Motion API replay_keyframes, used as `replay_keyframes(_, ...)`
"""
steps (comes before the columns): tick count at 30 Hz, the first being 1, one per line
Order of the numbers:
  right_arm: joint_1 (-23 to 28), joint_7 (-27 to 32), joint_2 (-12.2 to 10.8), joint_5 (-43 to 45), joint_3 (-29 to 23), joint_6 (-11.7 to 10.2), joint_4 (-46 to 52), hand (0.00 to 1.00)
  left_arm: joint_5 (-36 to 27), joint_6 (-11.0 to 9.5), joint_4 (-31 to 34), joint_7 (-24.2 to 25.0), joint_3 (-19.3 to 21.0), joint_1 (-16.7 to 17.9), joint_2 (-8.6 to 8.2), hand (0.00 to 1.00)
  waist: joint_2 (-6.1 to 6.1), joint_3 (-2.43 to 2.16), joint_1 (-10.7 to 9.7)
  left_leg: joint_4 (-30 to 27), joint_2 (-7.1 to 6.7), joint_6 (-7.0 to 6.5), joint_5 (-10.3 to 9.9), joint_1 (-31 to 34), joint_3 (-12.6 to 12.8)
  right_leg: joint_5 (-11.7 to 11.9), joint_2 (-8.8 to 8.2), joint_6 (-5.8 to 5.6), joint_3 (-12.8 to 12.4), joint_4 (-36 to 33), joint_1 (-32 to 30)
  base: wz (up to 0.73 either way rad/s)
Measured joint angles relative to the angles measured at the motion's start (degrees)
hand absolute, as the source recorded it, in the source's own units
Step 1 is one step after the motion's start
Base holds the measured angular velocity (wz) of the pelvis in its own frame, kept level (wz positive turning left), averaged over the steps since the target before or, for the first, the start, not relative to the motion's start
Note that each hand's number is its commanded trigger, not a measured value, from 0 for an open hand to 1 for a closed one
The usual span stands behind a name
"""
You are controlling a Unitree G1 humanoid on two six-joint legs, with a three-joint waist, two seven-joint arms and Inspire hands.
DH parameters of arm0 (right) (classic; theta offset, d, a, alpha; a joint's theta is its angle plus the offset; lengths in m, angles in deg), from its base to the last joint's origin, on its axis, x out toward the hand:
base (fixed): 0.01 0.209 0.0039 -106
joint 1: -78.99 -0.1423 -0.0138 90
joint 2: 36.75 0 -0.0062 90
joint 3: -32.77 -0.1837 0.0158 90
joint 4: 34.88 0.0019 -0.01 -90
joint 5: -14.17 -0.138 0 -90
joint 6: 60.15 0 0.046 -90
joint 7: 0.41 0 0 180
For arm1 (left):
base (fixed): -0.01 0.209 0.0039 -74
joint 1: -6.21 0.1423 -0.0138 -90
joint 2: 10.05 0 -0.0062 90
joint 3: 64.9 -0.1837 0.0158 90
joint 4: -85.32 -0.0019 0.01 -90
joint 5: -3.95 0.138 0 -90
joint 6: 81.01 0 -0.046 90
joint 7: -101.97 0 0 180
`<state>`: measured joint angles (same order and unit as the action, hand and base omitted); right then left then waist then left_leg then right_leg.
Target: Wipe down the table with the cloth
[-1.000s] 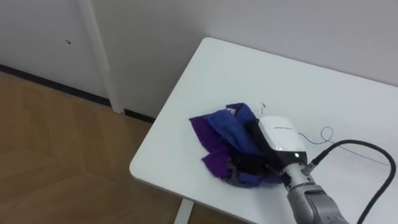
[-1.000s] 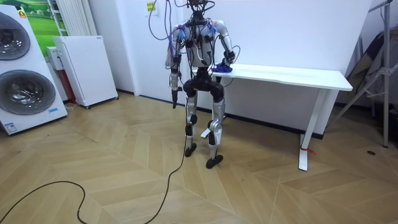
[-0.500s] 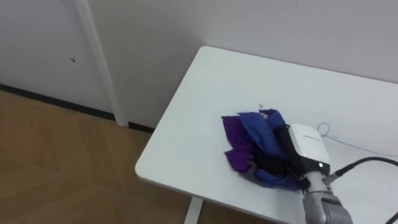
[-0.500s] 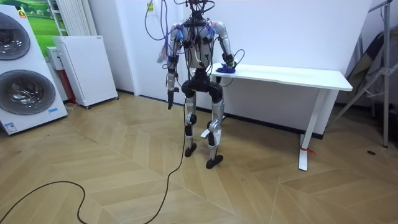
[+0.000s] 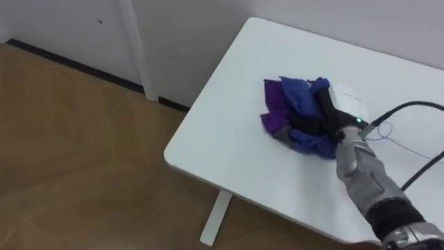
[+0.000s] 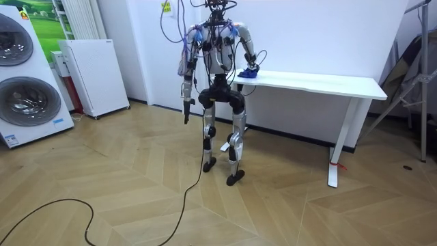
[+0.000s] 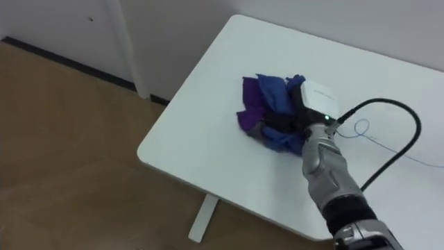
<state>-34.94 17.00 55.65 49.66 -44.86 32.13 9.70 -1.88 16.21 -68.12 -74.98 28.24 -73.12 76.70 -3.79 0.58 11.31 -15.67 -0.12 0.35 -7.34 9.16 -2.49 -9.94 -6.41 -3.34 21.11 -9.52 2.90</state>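
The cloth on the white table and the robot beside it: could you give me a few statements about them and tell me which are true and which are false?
1. The cloth is blue and purple and lies bunched up. True.
2. The cloth lies on the wooden floor. False: it is on the white table, near one end.
3. The robot's right hand is on the cloth, with dark fingers curled into it. True.
4. The robot's left hand presses on the table too. False: it hangs at the robot's side, away from the table.
5. A washing machine stands at the room view's left. True.
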Motion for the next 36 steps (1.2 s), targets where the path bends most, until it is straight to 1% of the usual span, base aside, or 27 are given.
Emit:
replay_keyframes(2, 1.3, 0.56, 0.89, -3.27, -2.6, -1.38, -1.04, 1.0, -0.96, -0.13, 0.06, 0.03, 0.45, 0.49, 0.86, 0.0, 0.17, -0.1, -0.58, 0.13, -0.24, -0.04, -0.02, -0.15, -0.05, -0.03, -0.23, -0.05, 0.34, -0.08, 0.39, 0.18)
replay_keyframes(3, 2.04, 0.74, 1.17, -3.59, -3.42, -1.65, -0.92, 1.0, -0.77, -0.14, 0.3, 0.08, 0.85, 0.74, 0.99, 0.0, 0.21, -0.14, -0.79, 0.22, -0.3, -0.05, -0.02, -0.21, -0.04, -0.04, -0.31, -0.06, 0.37, -0.11, 0.5, 0.19)
replay_keyframes(5, 5.61, 1.26, 1.72, -3.8, -7.9, -2.95, -1.53, 1.0, -0.17, -0.27, 1.29, 0.19, 2.85, 2.62, 1.61, 0.0, 0.26, -0.18, -1.61, 0.74, -0.63, -0.42, -0.24, -1.84, -0.04, -0.06, -0.62, -0.21, 0.34, -0.05, 2.0, 0.11)
replay_keyframes(6, 6.65, 1.53, 1.81, -3.99, -8.92, -3.37, -1.94, 1.0, -0.24, -0.27, 1.27, 0.17, 3.28, 3.09, 1.81, 0.0, 0.29, -0.24, -1.63, 0.97, -0.68, -0.49, -0.31, -2.47, -0.02, -0.02, -0.68, -0.27, 0.34, -0.06, 2.51, 0.0)
replay_keyframes(7, 8.77, 2.44, 2.23, -4.61, -10.54, -4.05, -2.76, 1.0, -0.28, -0.27, 1.26, 0.11, 4.25, 4.07, 2.17, 0.0, 0.45, -0.35, -1.83, 1.2, -0.78, -0.54, -0.54, -3.69, -0.01, 0.0, -0.77, -0.32, 0.46, -0.1, 3.61, 0.1)
replay_keyframes(8, 10.56, 3.1, 2.59, -5.19, -12.07, -4.39, -3.48, 1.0, -0.23, -0.26, 1.46, -0.01, 4.84, 4.59, 2.45, 0.0, 0.35, -0.64, -3.04, 1.15, -0.88, -0.77, -0.84, -4.21, -0.16, -0.09, -0.83, -0.46, 1.0, -0.04, 4.55, 0.17)
replay_keyframes(9, 11.59, 3.36, 2.88, -5.54, -12.8, -4.6, -3.48, 1.0, -0.24, -0.25, 1.49, -0.03, 4.92, 4.87, 2.56, 0.0, 0.26, -0.82, -3.62, 1.08, -0.98, -0.81, -0.87, -4.25, -0.33, -0.14, -0.92, -0.55, 1.15, -0.1, 4.72, 0.21)
replay_keyframes(10, 13.45, 3.99, 3.61, -6.52, -14.34, -5.25, -3.57, 1.0, -0.26, -0.23, 1.49, -0.07, 4.97, 5.08, 2.6, 0.0, 0.2, -0.85, -4.54, 0.86, -1.16, -0.96, -0.96, -4.39, -0.57, -0.18, -0.99, -0.61, 1.11, -0.05, 5.08, 0.08)
replay_keyframes(11, 15.28, 4.81, 4.08, -7.33, -16.38, -5.92, -4.05, 1.0, -0.3, -0.22, 1.48, -0.08, 5.07, 5.43, 2.55, 0.0, 0.23, -0.87, -4.93, 0.92, -1.26, -1.01, -1.01, -4.98, -0.46, -0.19, -1.12, -0.64, 0.87, -0.09, 5.5, 0.0)
replay_keyframes(13, 17.14, 6.09, 4.34, -9.12, -19.26, -6.48, -5.96, 1.0, -0.3, -0.23, 1.49, -0.16, 5.6, 5.68, 2.55, 0.0, 0.24, -1.01, -5.37, 0.95, -1.29, -1.13, -1.21, -6.0, -0.02, -0.26, -1.29, -0.75, 0.73, -0.1, 6.33, -0.13)
replay_keyframes(14, 17.92, 6.52, 4.39, -9.62, -20.92, -6.55, -7.05, 1.0, -0.25, -0.26, 1.51, -0.18, 6.12, 5.73, 2.52, 0.0, 0.22, -1.19, -6.17, 0.83, -1.37, -1.18, -1.44, -6.43, 0.01, -0.36, -1.4, -0.91, 0.94, -0.09, 6.98, -0.09)
replay_keyframes(15, 18.26, 6.65, 4.39, -9.92, -21.7, -6.55, -7.57, 1.0, -0.21, -0.26, 1.5, -0.18, 6.44, 5.81, 2.45, 0.0, 0.29, -1.22, -6.54, 0.8, -1.39, -1.25, -1.6, -6.68, 0.02, -0.41, -1.43, -0.99, 0.92, -0.13, 7.32, -0.08)
replay_keyframes(16, 19.46, 7.05, 4.42, -10.73, -23.23, -6.55, -8.2, 1.0, -0.21, -0.26, 1.5, -0.17, 7.05, 5.85, 2.28, 0.0, 0.44, -1.48, -6.82, 0.39, -1.42, -1.22, -1.94, -7.08, 0.05, -0.47, -1.45, -1.11, 0.96, -0.13, 7.82, -0.08)
replay_keyframes(17, 20.47, 7.27, 4.45, -11.51, -24.65, -6.57, -8.45, 1.0, -0.04, -0.23, 1.52, -0.15, 7.66, 5.94, 2.08, 0.0, 0.6, -1.55, -7.22, -0.24, -1.45, -1.29, -2.46, -7.42, 0.08, -0.63, -1.45, -1.37, 0.86, -0.15, 8.41, -0.11)
replay_keyframes(19, 22.03, 8.19, 4.47, -12.92, -25.93, -6.7, -8.45, 1.0, 0.31, -0.2, 1.8, -0.18, 7.84, 6.35, 1.9, 0.0, 0.88, -1.72, -8.02, -0.63, -1.44, -1.22, -2.79, -7.81, 0.17, -0.71, -1.47, -1.49, 0.82, -0.09, 8.91, -0.06)
replay_keyframes(22, 23.49, 10.15, 4.45, -14.08, -27.11, -6.79, -8.42, 1.0, 0.32, -0.08, 2.75, -0.21, 7.8, 7.21, 1.84, 0.0, 1.27, -1.95, -8.1, -1.1, -1.36, -1.03, -2.95, -7.96, 0.57, -0.91, -1.46, -1.8, 0.27, -0.05, 9.16, -0.08)
replay_keyframes(25, 23.7, 11.02, 4.47, -12.85, -26.87, -6.5, -8.33, 1.0, 0.37, -0.09, 3.18, -0.23, 7.64, 7.53, 1.65, 0.0, 1.52, -1.94, -7.81, -1.13, -1.35, -0.93, -2.63, -8.1, 0.57, -1.01, -1.45, -1.81, 0.07, -0.01, 9.29, 0.0)
replay_keyframes(27, 23.37, 11.27, 4.27, -12.64, -26.12, -5.56, -8.08, 1.0, 0.58, -0.08, 3.17, -0.41, 7.06, 7.88, 1.47, 0.0, 1.7, -1.85, -7.37, -1.03, -1.35, -0.92, -2.61, -8.98, 0.67, -1.1, -1.45, -1.8, -0.15, -0.02, 10.04, -0.07)
replay_keyframes(28, 23.02, 11.47, 4.17, -12.16, -25.49, -4.22, -7.3, 1.0, 1.37, 0.18, 3.14, -0.62, 6.47, 8.04, 1.2, 0.0, 1.72, -1.76, -6.67, -1.13, -1.3, -0.91, -2.65, -9.1, 1.06, -1.53, -1.47, -1.74, -0.6, 0.1, 10.11, -0.11)
replay_keyframes(29, 22.76, 11.53, 4.18, -11.35, -24.52, -2.5, -5.82, 1.0, 1.48, 0.86, 3.04, -1.09, 5.66, 7.7, 0.91, 0.0, 1.44, -1.46, -6.09, -1.15, -1.12, -0.85, -2.6, -9.07, 1.33, -1.95, -1.4, -2.01, -0.88, 0.11, 9.76, -0.16)
replay_keyframes(30, 22.6, 11.46, 3.79, -10.83, -23.85, -1.12, -4.68, 1.0, 1.49, 1.19, 3.04, -1.32, 5.17, 7.52, 0.75, 0.0, 2.0, -1.69, -5.52, -1.2, -0.87, -0.81, -2.59, -8.91, 1.71, -2.12, -1.3, -2.08, -1.28, -0.07, 9.37, -0.34)
replay_keyframes(31, 22.52, 11.12, 3.78, -8.62, -21.89, 1.6, -1.99, 1.0, 1.87, 1.41, 3.08, -1.34, 4.25, 7.25, 0.47, 0.0, 2.02, -1.6, -4.02, -1.23, -0.21, -0.63, -2.64, -8.6, 2.77, -2.15, -0.99, -1.93, -2.38, -0.32, 8.17, -0.49)
replay_keyframes(32, 22.34, 9.87, 3.07, -5.47, -19.95, 3.63, 1.37, 1.0, 2.38, 1.66, 3.06, -1.34, 4.24, 6.81, 0.1, 0.0, 2.02, -1.31, -3.11, -1.06, 0.38, -0.4, -2.54, -8.28, 3.66, -1.94, -0.56, -1.62, -3.31, -0.32, 7.28, -0.48)
replay_keyframes(33, 21.99, 9.18, 2.24, -3.64, -18.73, 4.43, 3.05, 1.0, 2.66, 1.76, 3.06, -1.33, 4.05, 6.63, 0.03, 0.0, 2.03, -1.26, -2.96, -1.0, 0.61, -0.23, -2.45, -7.87, 3.79, -1.85, -0.32, -1.48, -3.58, -0.32, 6.87, -0.28)
replay_keyframes(34, 21.02, 7.84, 1.05, -0.18, -15.57, 6.27, 6.54, 1.0, 2.85, 2.07, 3.03, -1.31, 3.29, 6.23, -0.02, 0.0, 1.87, -1.12, -2.74, -0.83, 0.93, 0.02, -2.25, -7.4, 3.96, -1.65, -0.02, -1.15, -3.85, -0.35, 5.98, -0.2)
replay_keyframes(35, 19.77, 5.85, -0.06, 2.69, -11.37, 7.83, 9.99, 1.0, 2.86, 2.34, 2.69, -1.24, 3.03, 5.42, -0.16, 0.0, 1.85, -1.0, -1.82, -0.36, 1.29, 0.18, -2.09, -7.28, 4.51, -1.38, 0.2, -0.71, -4.15, -0.31, 5.35, -0.2)
replay_keyframes(36, 18.7, 4.68, -0.54, 4.03, -9.15, 8.21, 10.97, 1.0, 2.93, 2.54, 2.69, -1.2, 2.86, 5.09, -0.19, 0.0, 1.86, -0.98, -1.23, -0.18, 1.48, 0.15, -1.97, -7.2, 4.75, -1.16, 0.35, -0.35, -4.42, -0.29, 5.11, -0.12)
